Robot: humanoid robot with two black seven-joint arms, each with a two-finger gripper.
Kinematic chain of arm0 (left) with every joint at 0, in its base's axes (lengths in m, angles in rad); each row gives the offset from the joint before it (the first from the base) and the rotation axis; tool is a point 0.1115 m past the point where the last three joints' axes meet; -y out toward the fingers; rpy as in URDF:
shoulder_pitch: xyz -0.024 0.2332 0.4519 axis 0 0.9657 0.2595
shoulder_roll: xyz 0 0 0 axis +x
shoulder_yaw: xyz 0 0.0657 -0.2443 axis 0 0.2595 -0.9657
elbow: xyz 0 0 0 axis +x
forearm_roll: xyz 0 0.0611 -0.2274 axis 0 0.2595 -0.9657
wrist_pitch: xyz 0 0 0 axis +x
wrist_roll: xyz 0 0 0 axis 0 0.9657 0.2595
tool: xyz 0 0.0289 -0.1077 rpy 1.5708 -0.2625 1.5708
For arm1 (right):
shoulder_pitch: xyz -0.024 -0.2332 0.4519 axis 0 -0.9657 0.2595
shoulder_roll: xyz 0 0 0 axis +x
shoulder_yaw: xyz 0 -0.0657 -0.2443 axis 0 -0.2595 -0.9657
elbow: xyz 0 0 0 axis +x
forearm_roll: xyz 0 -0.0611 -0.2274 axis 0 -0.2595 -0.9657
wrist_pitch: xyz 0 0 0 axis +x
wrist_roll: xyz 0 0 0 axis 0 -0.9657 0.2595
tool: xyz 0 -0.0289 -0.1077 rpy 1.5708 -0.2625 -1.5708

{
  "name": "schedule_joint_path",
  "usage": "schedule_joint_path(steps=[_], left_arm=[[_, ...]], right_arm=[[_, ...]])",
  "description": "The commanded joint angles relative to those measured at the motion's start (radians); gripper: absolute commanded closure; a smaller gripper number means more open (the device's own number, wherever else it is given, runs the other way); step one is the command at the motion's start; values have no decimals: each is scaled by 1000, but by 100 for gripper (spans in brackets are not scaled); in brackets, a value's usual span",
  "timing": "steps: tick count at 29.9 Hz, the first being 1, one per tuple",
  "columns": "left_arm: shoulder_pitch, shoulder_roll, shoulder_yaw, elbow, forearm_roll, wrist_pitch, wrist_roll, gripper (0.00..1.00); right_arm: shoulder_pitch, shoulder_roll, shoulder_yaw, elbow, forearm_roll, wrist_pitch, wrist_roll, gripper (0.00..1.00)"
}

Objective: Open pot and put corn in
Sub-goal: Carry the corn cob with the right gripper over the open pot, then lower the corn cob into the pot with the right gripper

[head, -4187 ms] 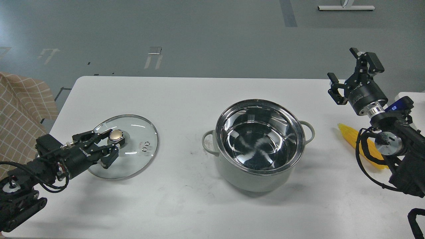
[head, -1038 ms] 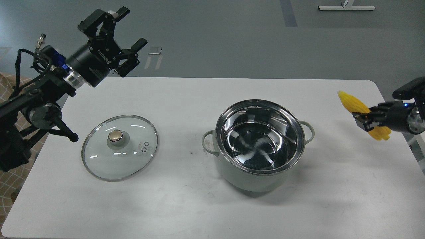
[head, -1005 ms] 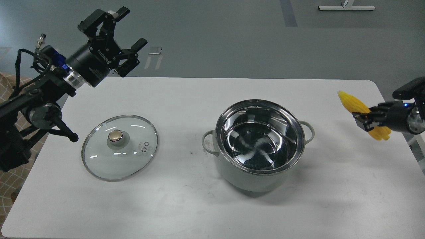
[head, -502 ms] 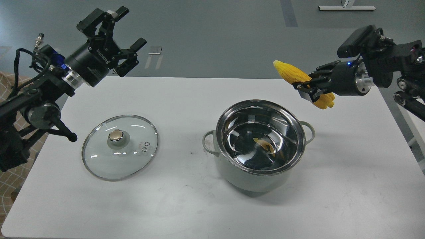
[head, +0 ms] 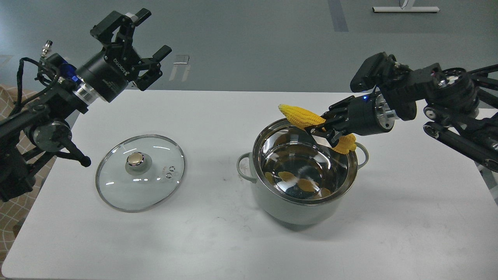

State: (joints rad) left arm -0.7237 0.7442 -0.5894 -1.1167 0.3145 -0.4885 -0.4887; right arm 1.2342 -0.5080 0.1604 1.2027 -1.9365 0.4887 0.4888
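1. A white surface (head: 218, 241) fills most of the head view. A pale grey-green cooking pot (head: 304, 171) stands a little right of centre, uncovered, its shiny steel inside showing.
2. The pot's glass lid (head: 141, 172) with a gold knob (head: 135, 158) lies flat on the surface at the pot's nine o'clock, well apart from it. This leaves the pot mouth clear for loading.
3. The right end effector (head: 325, 130) reaches in from three o'clock and is clamped across the middle of a bright yellow corn cob (head: 301, 116).
4. The cob hangs above the pot's far rim at about one o'clock, lying nearly level. Its pointed tip aims toward ten o'clock and its blunt end sits near the right loop handle (head: 362, 153). Yellow patches on the steel floor look like its reflection.
5. The grip at mid-length probably keeps the cob balanced while it is carried.
6. The left end effector (head: 134, 50) is raised high at ten o'clock, beyond the surface's far edge, its fingers spread and holding nothing, well out of the way.
7. Judging from this, the opening step is done. The cob needs lowering and releasing inside the pot.
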Motion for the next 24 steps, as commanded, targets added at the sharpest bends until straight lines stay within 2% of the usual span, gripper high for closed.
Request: schedule_joint_path(steps=[1, 14, 24], left_arm=[[1, 1, -1, 0, 0, 0, 0, 9], [1, 1, -3, 0, -2, 0, 0, 9], [12, 1, -21, 0, 0, 0, 0, 9]], right_arm=[[1, 37, -24, -14, 1, 0, 0, 97], [1, 40, -84, -12, -1, 0, 0, 89], [-9, 40, -96, -14, -2, 0, 0, 68]])
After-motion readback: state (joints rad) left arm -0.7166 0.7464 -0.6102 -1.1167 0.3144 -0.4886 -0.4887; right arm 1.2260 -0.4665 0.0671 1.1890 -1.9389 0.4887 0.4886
